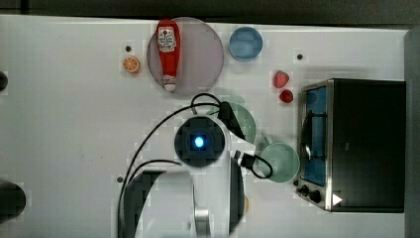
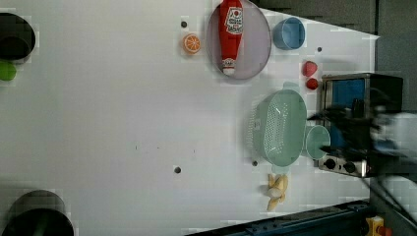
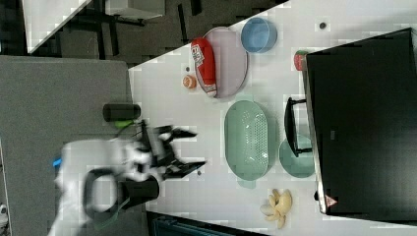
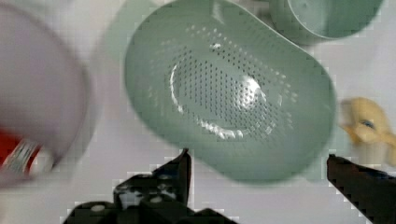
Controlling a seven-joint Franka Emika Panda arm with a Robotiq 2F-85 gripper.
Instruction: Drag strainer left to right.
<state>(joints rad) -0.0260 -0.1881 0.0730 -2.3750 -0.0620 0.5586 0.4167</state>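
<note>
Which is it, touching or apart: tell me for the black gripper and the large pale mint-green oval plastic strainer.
Apart. In the right view the open gripper sits off the strainer, with bare white table between its fingertips and the rim.

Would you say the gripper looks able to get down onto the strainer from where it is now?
Probably yes. The gripper is open and apart from the strainer, whose bowl is empty. The mint-green cup and the toaster oven crowd one long side only.

In the top view the arm hides most of the strainer (image 1: 246,121); the wrist view's yellow thing (image 4: 369,128), perhaps bananas, is blurred.
</note>
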